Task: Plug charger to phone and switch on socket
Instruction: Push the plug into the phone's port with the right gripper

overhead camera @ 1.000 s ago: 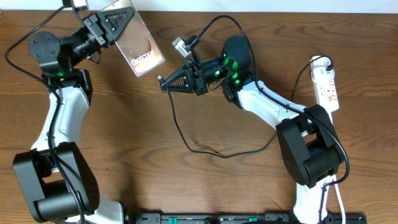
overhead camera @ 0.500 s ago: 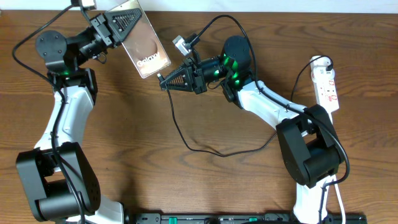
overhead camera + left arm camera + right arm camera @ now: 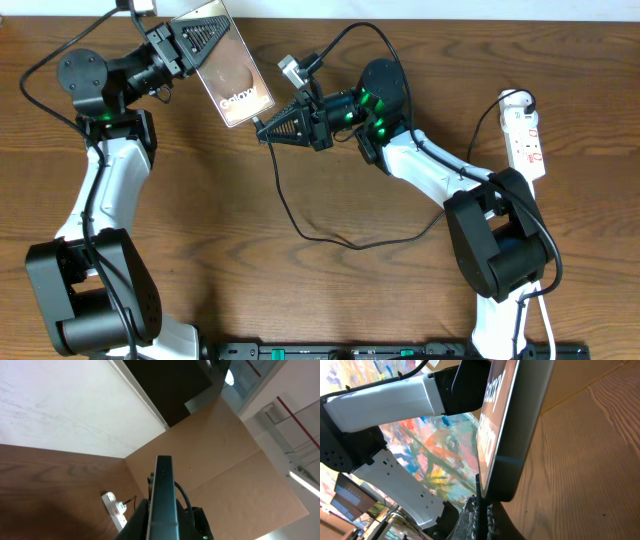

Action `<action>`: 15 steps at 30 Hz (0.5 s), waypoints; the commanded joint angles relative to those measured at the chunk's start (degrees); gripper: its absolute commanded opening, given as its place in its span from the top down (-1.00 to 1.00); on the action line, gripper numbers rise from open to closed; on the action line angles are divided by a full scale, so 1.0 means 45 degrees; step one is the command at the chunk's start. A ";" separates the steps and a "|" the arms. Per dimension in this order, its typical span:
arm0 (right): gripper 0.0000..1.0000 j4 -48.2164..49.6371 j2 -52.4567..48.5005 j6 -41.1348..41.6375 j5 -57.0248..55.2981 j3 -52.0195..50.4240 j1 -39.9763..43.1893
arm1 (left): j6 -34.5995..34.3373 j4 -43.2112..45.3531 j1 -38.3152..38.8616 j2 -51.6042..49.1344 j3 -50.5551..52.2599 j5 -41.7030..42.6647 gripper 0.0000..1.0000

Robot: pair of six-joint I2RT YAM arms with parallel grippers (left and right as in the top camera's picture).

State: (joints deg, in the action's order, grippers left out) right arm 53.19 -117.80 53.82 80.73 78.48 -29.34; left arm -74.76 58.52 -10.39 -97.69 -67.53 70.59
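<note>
Your left gripper clamps the phone, your right gripper pinches the charger at its edge; seating unclear, socket untouched.

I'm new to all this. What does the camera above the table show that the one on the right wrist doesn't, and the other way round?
Only the overhead view shows the white power strip far to the right and the black cable trailing in a long loop. Only the right wrist view shows, up close, the end edge of the phone just above the right claw. Both show the phone's Galaxy lettering, but only the overhead view shows the left claw gripping it.
</note>
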 commanded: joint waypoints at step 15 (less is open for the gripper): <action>0.98 0.0049 -0.0044 0.0087 -0.0151 0.0063 -0.0068 | 0.0126 0.0155 0.0306 0.0325 -0.0257 0.0155 0.85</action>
State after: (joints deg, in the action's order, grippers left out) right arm 53.21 -117.80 53.82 80.77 78.48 -29.32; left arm -74.74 58.52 -9.39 -97.69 -67.53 70.70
